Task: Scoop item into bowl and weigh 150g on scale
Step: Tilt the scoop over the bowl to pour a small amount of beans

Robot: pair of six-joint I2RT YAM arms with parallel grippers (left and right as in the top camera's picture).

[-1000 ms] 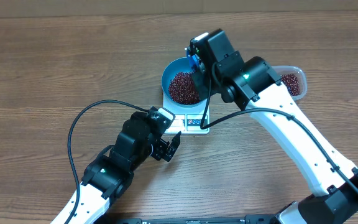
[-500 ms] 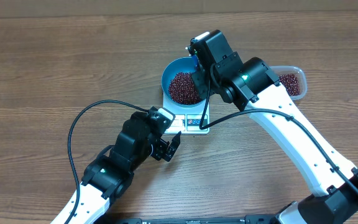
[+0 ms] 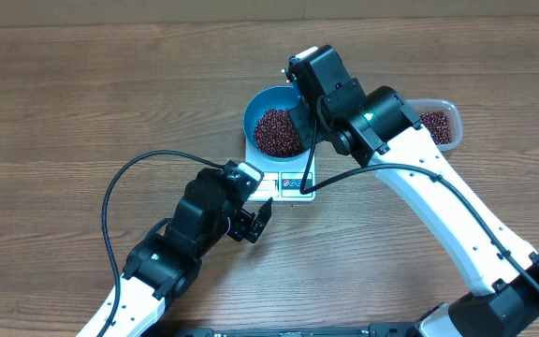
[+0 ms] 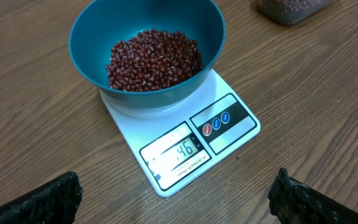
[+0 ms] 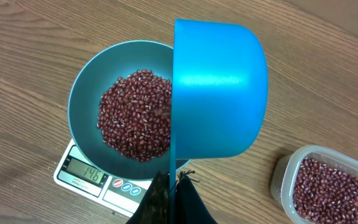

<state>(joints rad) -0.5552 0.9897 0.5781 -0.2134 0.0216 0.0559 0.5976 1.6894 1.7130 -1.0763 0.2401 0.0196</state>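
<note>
The blue bowl (image 3: 255, 110) stands on the white scale (image 3: 286, 184) and holds a heap of dark red-brown beans (image 3: 277, 132). In the right wrist view my right gripper (image 5: 174, 184) is shut on the thin handle of a blue scoop (image 5: 219, 93). The scoop is tipped on its side, its mouth facing the beans (image 5: 135, 121) over the bowl (image 5: 82, 102). The display of the scale (image 5: 84, 175) is lit. My left gripper (image 3: 251, 225) hovers open just in front of the scale (image 4: 229, 134), with nothing between its fingers (image 4: 48, 199).
A clear plastic tub (image 3: 438, 123) with more beans sits right of the bowl, behind my right arm; it shows as the tub (image 5: 325, 186) in the right wrist view. A black cable loops over the wooden table left of my left arm.
My right wrist has turned slightly over the bowl, so less of the scoop shows from above. The left arm has not moved.
</note>
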